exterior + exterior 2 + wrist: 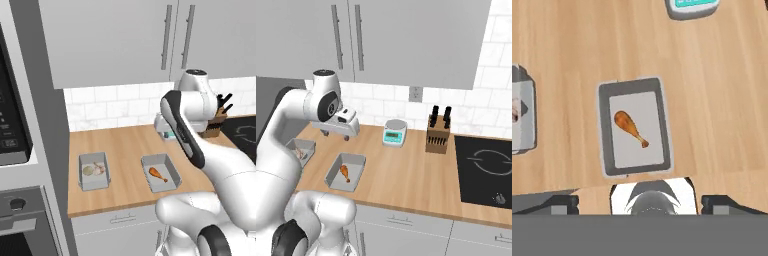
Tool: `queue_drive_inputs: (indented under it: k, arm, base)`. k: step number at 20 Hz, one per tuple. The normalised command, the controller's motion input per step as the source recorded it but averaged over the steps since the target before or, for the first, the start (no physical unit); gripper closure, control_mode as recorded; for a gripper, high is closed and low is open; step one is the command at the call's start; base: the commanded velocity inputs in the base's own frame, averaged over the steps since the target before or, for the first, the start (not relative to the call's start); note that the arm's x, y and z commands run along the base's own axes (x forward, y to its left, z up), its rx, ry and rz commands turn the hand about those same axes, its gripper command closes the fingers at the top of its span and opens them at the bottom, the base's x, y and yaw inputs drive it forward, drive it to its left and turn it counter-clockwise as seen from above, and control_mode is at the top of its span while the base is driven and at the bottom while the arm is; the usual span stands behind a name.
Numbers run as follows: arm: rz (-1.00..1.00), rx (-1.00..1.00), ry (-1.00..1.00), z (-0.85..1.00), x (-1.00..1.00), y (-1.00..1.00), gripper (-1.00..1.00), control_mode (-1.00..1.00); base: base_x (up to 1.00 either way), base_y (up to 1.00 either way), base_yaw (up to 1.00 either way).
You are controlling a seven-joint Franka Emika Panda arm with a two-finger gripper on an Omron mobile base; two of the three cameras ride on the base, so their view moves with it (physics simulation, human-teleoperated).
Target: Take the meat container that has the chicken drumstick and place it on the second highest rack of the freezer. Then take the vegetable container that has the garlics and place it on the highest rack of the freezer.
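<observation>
The chicken drumstick (630,128) lies in a shallow grey meat container (606,131) on the wooden table (722,100), directly below and just ahead of the fingers (562,204). These are spread wide, holding nothing and touching nothing, raised well above the tray. To one side of the fingers, well apart from the drumstick tray, sits a second grey container (81,177) holding the pale garlics (92,170). Beyond the fingers, farther back on the table, stands a small teal-faced kitchen scale (394,133), with a knife block (438,135) beside it and a black cooktop (483,170) past that.
</observation>
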Motion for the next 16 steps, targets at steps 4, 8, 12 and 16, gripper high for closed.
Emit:
queue_drive_inputs:
  k: [4,8,12,16]
  arm:
    - [-0.51,0.03,0.02,-0.59,-0.45,0.00,-1.00,-1.00]
    - [-0.50,0.07,0.00,-0.38,-0.26,-0.08,-1.00,-1.00]
    - [-0.44,0.20,0.01,-0.58,-0.10,-0.23,-1.00,-1.00]
    - [-0.42,0.14,0.08,-0.48,0.06,-0.05,-1.00,-1.00]
  base:
    - [0.00,0.00,0.00]
    - [0.00,0.00,0.00]
    - [0.00,0.00,0.00]
    - [0.00,0.00,0.00]
